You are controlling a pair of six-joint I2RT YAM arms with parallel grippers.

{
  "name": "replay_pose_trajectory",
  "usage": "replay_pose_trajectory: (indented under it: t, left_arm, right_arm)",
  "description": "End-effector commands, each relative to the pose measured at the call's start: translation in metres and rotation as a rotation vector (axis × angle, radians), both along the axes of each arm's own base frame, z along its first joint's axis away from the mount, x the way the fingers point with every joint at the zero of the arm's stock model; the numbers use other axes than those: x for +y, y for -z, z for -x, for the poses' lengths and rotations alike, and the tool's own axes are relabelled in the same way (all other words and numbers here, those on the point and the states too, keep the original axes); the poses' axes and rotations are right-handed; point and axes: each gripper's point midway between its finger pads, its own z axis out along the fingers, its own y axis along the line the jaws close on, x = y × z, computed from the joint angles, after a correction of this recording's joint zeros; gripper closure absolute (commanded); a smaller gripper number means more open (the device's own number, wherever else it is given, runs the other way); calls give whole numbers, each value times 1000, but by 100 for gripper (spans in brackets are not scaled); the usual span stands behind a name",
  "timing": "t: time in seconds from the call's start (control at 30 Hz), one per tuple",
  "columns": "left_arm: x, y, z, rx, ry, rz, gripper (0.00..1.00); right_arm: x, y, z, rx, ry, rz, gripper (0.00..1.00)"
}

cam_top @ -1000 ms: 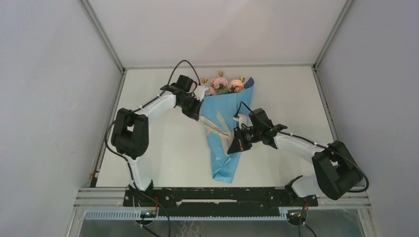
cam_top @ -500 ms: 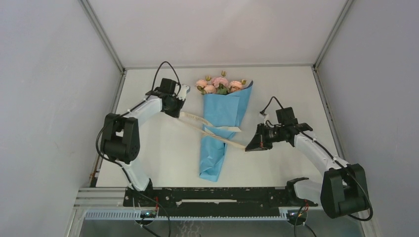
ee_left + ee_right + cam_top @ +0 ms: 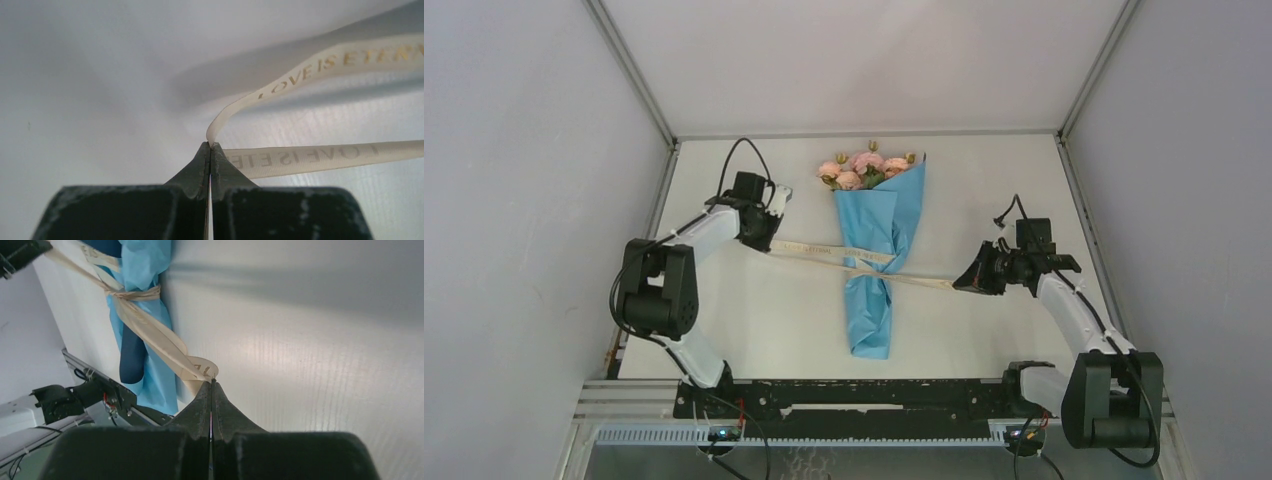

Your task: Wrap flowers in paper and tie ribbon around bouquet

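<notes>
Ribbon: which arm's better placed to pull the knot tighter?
Right, probably. Right claw holds the ribbon in a straight, taut run off the bouquet; at the left claw it doubles back.

Cream ribbon, upper strand, gold capitals "LOVE IS ETERN", cut off at the frame edge, lower strand, same wording mirrored, partly hidden, right wrist view, lettering too small to read.

The ribbon is smooth, slightly shiny cloth with gold print; the paper is matt; the table is matt white.
</notes>
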Motion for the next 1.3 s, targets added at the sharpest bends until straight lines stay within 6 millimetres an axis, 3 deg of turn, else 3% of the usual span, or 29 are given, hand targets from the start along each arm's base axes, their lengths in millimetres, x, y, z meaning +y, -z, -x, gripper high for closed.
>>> replay_pose_trajectory:
  t: [0.0,0.1,0.17,0.3,0.33,0.37,0.43,0.5,0.6,0.73,0.87,0.97,1.13,1.27]
  left_arm:
    - [28,-7,16,-15,-6,-93,100]
    - [28,-2,35,39,16,-88,100]
    - [17,1,55,102,81,-35,100]
    - [-20,-2,95,202,311,27,100]
    - [-28,-6,98,205,350,35,95]
    - [-34,-12,98,198,373,47,79]
    - [-51,-37,90,144,407,95,55]
    - [-72,-79,78,52,444,161,45]
    - [-111,-137,81,-57,558,288,42]
    - [-176,-181,127,-55,789,574,42]
    - [-222,-176,154,18,838,734,41]
    - [-244,-161,155,24,797,782,37]
    - [-256,-136,135,-33,714,782,28]
    - [-264,-121,134,-30,719,780,25]
  right_arm:
    - [-16,5,-13,-33,68,68,100]
    - [-17,2,-21,-57,93,77,100]
    - [-8,-9,-27,-109,75,75,100]
    - [66,-53,-16,-174,-203,-123,100]
    - [86,-71,-12,-197,-277,-185,100]
    - [102,-85,-7,-216,-338,-231,100]
    - [127,-104,4,-224,-433,-278,100]
    - [143,-115,12,-181,-474,-323,100]
    - [156,-127,13,-152,-454,-408,100]
    - [167,-161,-8,-239,-301,-546,100]
    - [173,-175,-24,-276,-151,-620,100]
    - [175,-173,-34,-273,-71,-640,100]
    - [177,-172,-45,-279,0,-653,100]
    - [177,-166,-48,-275,20,-636,100]
